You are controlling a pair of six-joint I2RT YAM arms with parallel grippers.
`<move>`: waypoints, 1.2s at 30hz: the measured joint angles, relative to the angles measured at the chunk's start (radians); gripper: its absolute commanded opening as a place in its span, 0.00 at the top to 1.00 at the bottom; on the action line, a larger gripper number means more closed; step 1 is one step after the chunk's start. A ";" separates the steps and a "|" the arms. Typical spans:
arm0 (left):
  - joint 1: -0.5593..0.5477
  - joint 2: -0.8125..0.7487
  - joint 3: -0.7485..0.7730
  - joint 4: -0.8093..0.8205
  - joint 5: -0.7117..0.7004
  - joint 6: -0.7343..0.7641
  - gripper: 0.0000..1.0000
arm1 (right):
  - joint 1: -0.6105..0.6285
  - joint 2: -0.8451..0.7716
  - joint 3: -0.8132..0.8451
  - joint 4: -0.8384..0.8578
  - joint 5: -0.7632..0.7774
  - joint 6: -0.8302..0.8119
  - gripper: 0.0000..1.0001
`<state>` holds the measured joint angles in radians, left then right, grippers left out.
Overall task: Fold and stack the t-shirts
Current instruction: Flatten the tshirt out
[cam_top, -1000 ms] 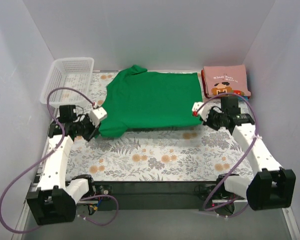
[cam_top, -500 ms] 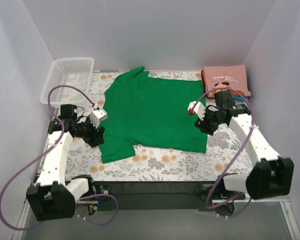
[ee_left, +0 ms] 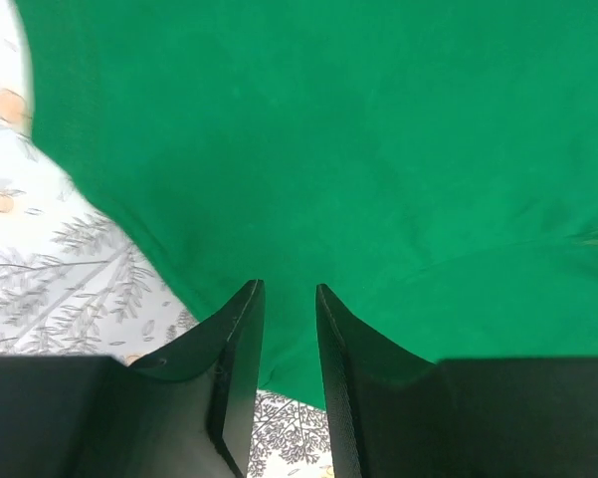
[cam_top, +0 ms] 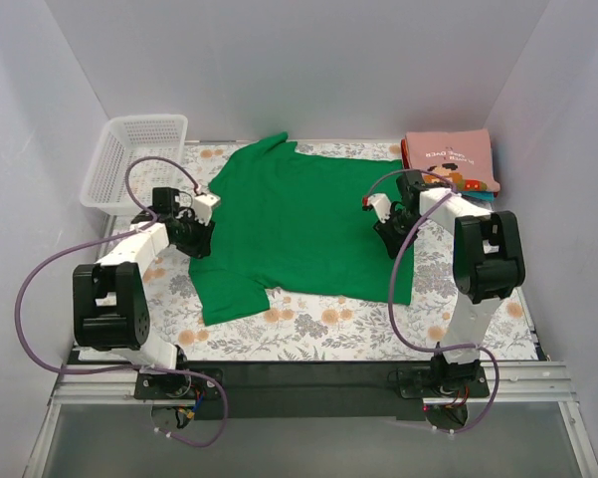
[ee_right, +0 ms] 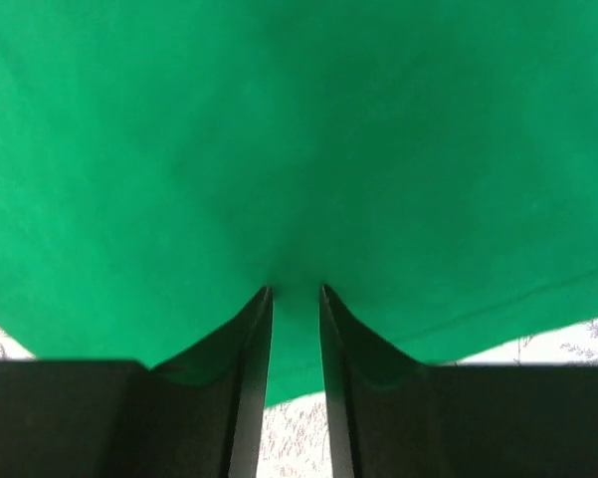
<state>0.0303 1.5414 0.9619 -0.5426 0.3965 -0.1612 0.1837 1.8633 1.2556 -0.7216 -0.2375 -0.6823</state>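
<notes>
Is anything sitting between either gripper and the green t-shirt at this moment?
Nothing visible. The left gripper and right gripper are each directly at the green t-shirt, fingers narrowly parted with cloth beneath them. The folded pink t-shirt lies apart at the far right.

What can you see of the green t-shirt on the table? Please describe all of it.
The green t-shirt is plain, bright green soft cloth with short sleeves. It lies spread flat and unfolded on the flowered table cover, with one sleeve pointing toward the near left. The left gripper is at its left edge and the right gripper at its right edge; each has its fingers slightly parted over the green cloth, not pinching it. The shirt lies apart from the white basket and from the folded pink t-shirt.
</notes>
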 measured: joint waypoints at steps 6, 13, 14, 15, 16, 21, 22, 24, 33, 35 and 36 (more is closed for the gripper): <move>-0.108 -0.019 -0.159 0.090 -0.168 0.053 0.77 | 0.000 0.064 0.066 0.026 0.060 0.034 0.69; -0.145 -0.246 -0.332 -0.024 -0.225 0.087 0.77 | 0.008 0.027 0.013 0.080 0.093 0.012 0.67; -0.153 -0.293 -0.357 -0.065 -0.226 0.090 0.77 | 0.008 0.006 -0.016 0.096 0.097 0.002 0.67; -0.161 -0.346 -0.377 -0.118 -0.226 0.094 0.77 | 0.008 -0.021 -0.052 0.108 0.101 -0.008 0.65; -0.166 -0.392 -0.388 -0.167 -0.224 0.096 0.75 | 0.008 -0.041 -0.076 0.111 0.105 -0.015 0.64; -0.166 -0.523 -0.348 -0.328 -0.211 0.090 0.71 | 0.008 -0.129 -0.148 0.053 0.122 -0.042 0.60; -0.166 -0.512 -0.314 -0.348 -0.202 0.083 0.71 | 0.008 -0.138 -0.142 0.045 0.119 -0.039 0.60; -0.166 -0.457 -0.233 -0.351 -0.179 0.060 0.71 | 0.008 -0.143 -0.108 0.023 0.103 -0.026 0.60; -0.166 -0.123 -0.023 -0.153 -0.124 -0.101 0.70 | 0.008 -0.022 0.061 0.024 0.040 0.052 0.63; -0.166 -0.068 -0.027 -0.118 -0.129 -0.126 0.70 | 0.008 0.032 0.062 0.024 0.039 0.066 0.63; -0.166 -0.044 -0.036 -0.095 -0.136 -0.134 0.70 | 0.008 0.051 0.062 0.024 0.039 0.071 0.63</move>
<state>-0.1360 1.4971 0.9260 -0.6376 0.2607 -0.2947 0.1921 1.9148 1.3178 -0.6979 -0.1982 -0.6113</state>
